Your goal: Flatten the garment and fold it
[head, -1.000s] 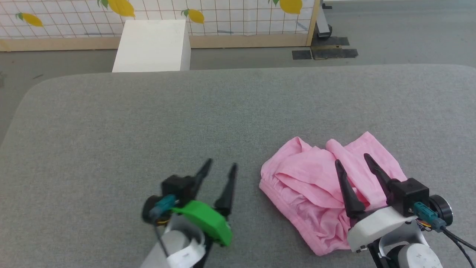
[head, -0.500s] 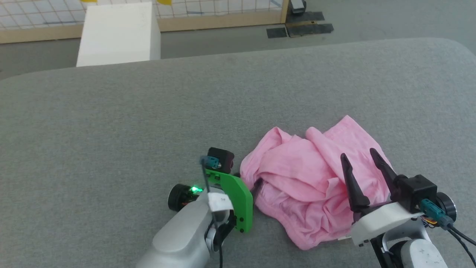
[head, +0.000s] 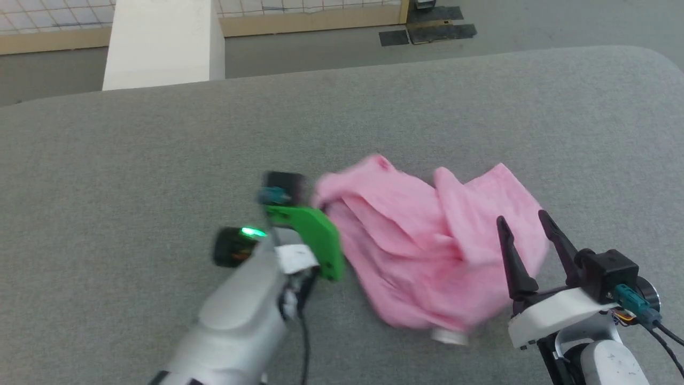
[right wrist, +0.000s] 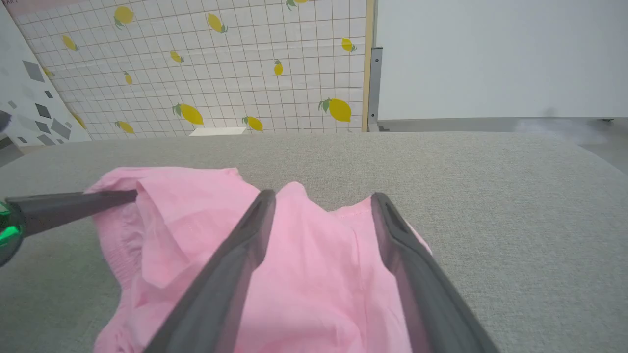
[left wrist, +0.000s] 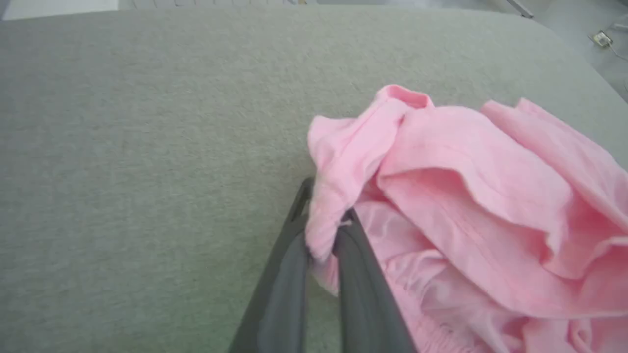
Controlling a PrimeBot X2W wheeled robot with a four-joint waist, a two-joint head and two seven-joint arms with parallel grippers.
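Note:
The garment (head: 427, 251), crumpled light pink trousers, lies bunched on the grey table (head: 133, 149) right of centre. My left gripper (left wrist: 324, 230) is shut on a fold at the garment's (left wrist: 466, 196) left edge; the pinched cloth sticks up between its two dark fingers. In the head view that grip sits behind the green bracket (head: 312, 235) and is blurred. My right gripper (head: 526, 222) stands open just over the garment's right part, nothing between its fingers. The right wrist view shows the garment (right wrist: 196, 211) under my right gripper (right wrist: 324, 196), with the left arm's fingers (right wrist: 73, 206) reaching in from the left.
A white box (head: 160, 43) stands on the floor beyond the table's far edge, with black mats (head: 427, 32) further right. A lemon-patterned partition (right wrist: 221, 73) backs the room. A small white label peeks out under the garment's near edge.
The head camera has tilted down. My left arm swung right to the garment's left edge, shut on it and pulled that edge up and away, stretching the cloth. The right gripper stayed open.

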